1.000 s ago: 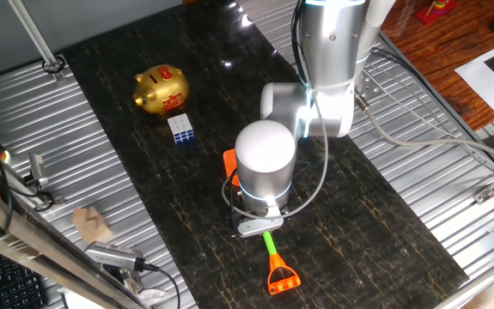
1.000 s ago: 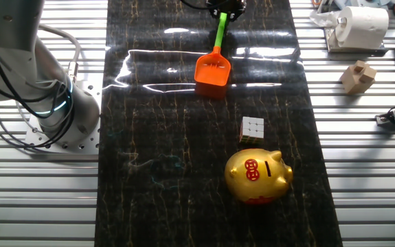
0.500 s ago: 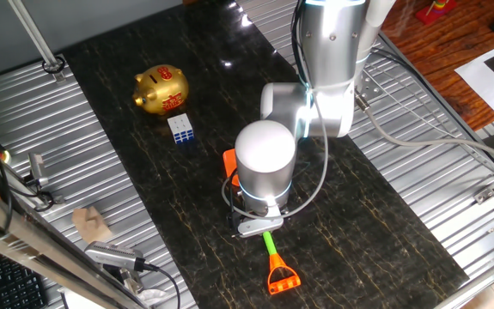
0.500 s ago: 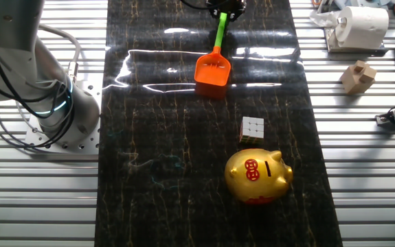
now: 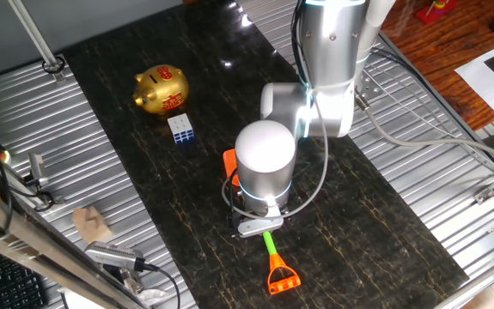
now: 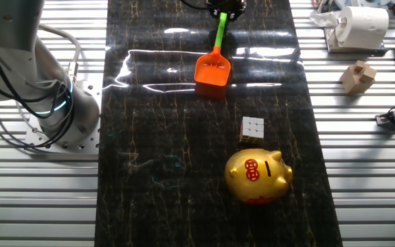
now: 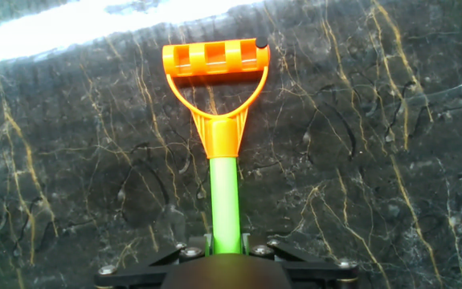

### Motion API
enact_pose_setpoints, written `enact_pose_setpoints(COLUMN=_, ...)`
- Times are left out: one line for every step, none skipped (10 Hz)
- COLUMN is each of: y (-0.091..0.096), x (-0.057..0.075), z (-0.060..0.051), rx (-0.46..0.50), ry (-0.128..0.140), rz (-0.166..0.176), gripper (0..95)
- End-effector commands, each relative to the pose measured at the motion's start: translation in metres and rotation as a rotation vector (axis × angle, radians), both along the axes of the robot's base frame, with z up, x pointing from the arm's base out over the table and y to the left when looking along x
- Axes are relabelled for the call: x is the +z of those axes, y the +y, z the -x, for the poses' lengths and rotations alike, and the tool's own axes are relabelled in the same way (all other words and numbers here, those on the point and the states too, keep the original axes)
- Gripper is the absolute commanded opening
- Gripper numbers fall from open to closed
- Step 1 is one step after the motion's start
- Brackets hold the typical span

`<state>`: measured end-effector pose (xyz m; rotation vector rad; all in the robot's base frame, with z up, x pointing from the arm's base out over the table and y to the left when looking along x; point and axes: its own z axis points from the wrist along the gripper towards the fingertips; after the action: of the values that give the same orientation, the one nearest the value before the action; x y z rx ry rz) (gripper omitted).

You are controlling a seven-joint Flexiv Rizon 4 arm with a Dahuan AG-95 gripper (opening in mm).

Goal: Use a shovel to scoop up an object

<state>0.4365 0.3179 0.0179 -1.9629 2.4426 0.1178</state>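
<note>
Dark marble-patterned table surface with the arm reaching down from above, its white wrist housing pointing straight at the tabletop and hiding the gripper in one fixed view. Shovel is held just above the marble; its long axis runs from the orange D-shaped handle, which projects beyond the wrist, along the green shaft to the orange blade, of which only a corner shows beside the wrist in that view. The other fixed view shows the whole blade hovering just over the surface, its open end pointing toward the cube, which sits well apart from it and just beside the gold piggy bank; the gripper appears only at the top edge there. Hand view looks along the shaft to the handle, with the gripper straddling the shaft at the bottom edge; the jaws hold the shaft from either side.
</note>
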Motion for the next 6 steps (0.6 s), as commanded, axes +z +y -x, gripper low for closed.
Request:
enact_pose_setpoints(y=-0.011, x=0.032, z=0.005, rx=-0.009, ry=0.007, rz=-0.028, gripper=0.0)
enact_pose_setpoints(y=-0.012, x=0.032, z=0.005, rx=-0.007, ry=0.007, rz=-0.028, gripper=0.0)
enact_pose_setpoints(y=-0.012, x=0.034, z=0.005, rx=-0.009, ry=0.007, rz=-0.032, gripper=0.0)
enact_pose_setpoints(y=-0.012, x=0.035, z=0.005, rx=-0.009, ry=0.007, rz=-0.031, gripper=0.0)
enact_pose_setpoints(y=-0.015, x=0.038, z=0.004, rx=-0.007, ry=0.006, rz=-0.028, gripper=0.0)
enact_pose_setpoints(y=-0.018, x=0.044, z=0.000, rx=0.004, ry=0.003, rz=-0.031, gripper=0.0)
